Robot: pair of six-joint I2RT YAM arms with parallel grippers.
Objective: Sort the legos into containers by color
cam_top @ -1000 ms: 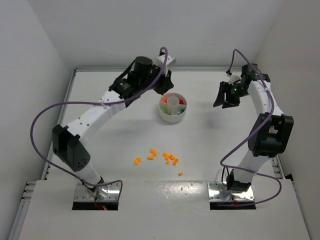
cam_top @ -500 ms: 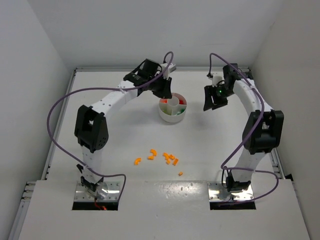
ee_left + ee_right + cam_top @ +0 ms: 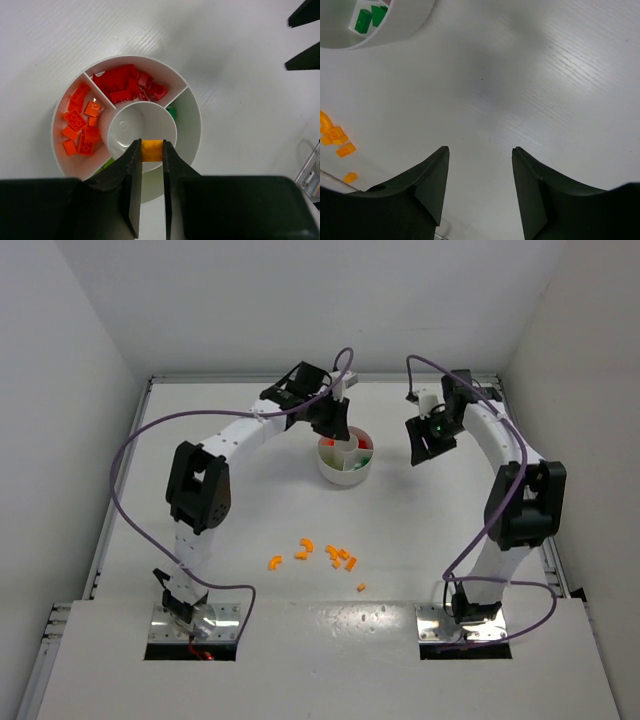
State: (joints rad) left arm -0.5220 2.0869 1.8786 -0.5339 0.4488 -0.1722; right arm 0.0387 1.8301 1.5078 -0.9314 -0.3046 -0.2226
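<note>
The round white dish [image 3: 346,476] stands at the table's middle back. In the left wrist view its containers hold red legos [image 3: 127,85], orange legos [image 3: 80,125] and a green lego [image 3: 172,112]. My left gripper [image 3: 152,145] hangs right over the dish's central cup [image 3: 132,127], shut on a small yellow lego [image 3: 152,151]. From above, the left gripper [image 3: 338,432] covers the dish's back rim. My right gripper [image 3: 428,445] hovers to the right of the dish. The right gripper [image 3: 480,150] is open over bare table, nothing between its fingers.
Several loose yellow-orange legos [image 3: 330,555] lie scattered on the table in front of the dish, also at the left edge of the right wrist view [image 3: 335,137]. The dish's rim [image 3: 395,27] with green legos [image 3: 369,17] shows at that view's top left.
My left gripper has come down to right above the dish. The right gripper has moved left, closer to the dish, still open.
</note>
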